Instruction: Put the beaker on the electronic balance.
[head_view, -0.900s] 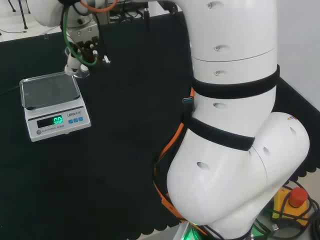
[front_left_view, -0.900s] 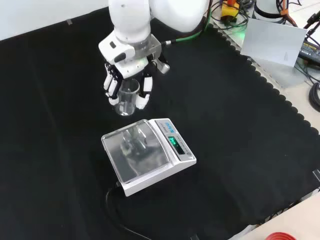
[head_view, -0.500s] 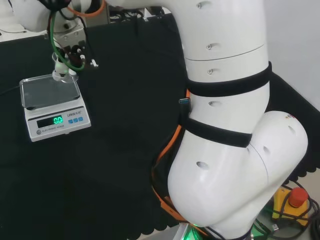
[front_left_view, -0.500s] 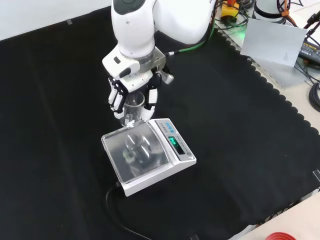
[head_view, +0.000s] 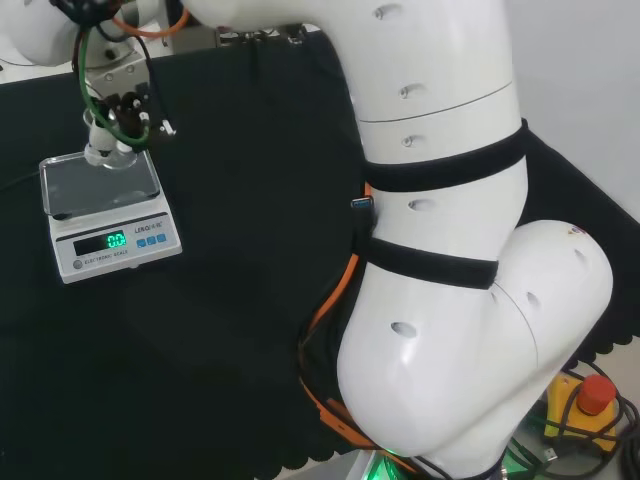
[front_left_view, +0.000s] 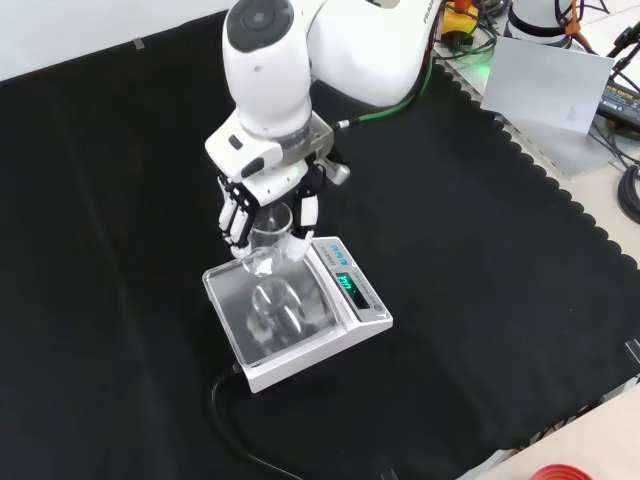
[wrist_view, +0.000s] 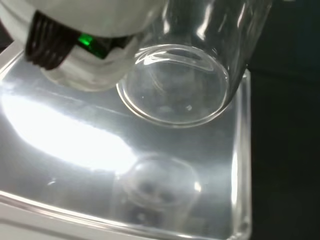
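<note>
The clear glass beaker (front_left_view: 268, 238) hangs upright in the black and white hand (front_left_view: 262, 205), over the far edge of the balance's pan. In the wrist view its round base (wrist_view: 175, 87) shows above the pan with its reflection lower on the metal, so it seems not yet to touch.

The black cloth-covered bench (front_left_view: 480, 300) spreads across the front view. The white robot arm (front_left_view: 300, 70) comes in from twelve o'clock in that view and stands at three o'clock in the head view.

The white electronic balance with a shiny square metal pan (front_left_view: 272, 303) sits near the centre of the front view, at about nine o'clock in the head view (head_view: 100, 190). Its green lit display (front_left_view: 348, 285) lies at three o'clock of the pan in the front view, and a black cable (front_left_view: 235, 425) leaves the body at about seven o'clock.

The hand's fingers (front_left_view: 233, 212) are curled round the beaker's wall on both sides, gripping it. In the head view the hand (head_view: 115, 110) sits at twelve o'clock of the pan, with the beaker (head_view: 105, 152) just under it.
</note>
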